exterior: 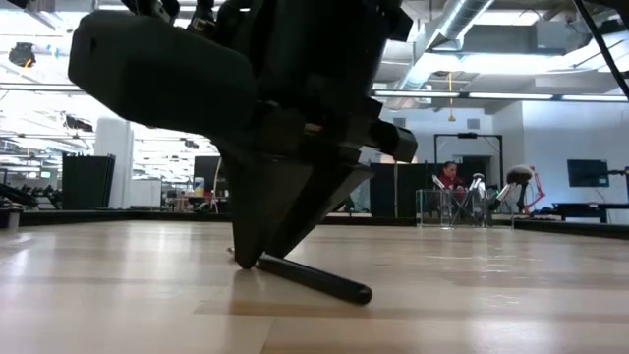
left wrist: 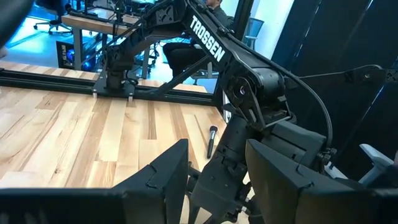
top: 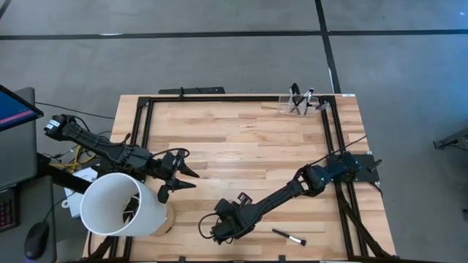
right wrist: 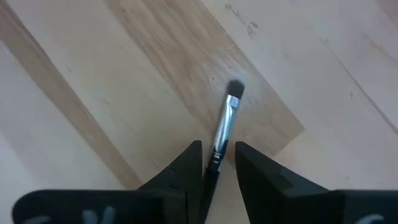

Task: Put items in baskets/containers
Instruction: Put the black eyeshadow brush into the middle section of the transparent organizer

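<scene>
Wooden table (top: 241, 146), right pincer (right wrist: 214, 163) astride flat-lying brush (right wrist: 225, 124), bristles pointing away

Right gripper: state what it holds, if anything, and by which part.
The right gripper has a makeup brush between its fingers at the dark handle, just below the silvery ferrule; the brush lies on the table, grip not certain.
</scene>
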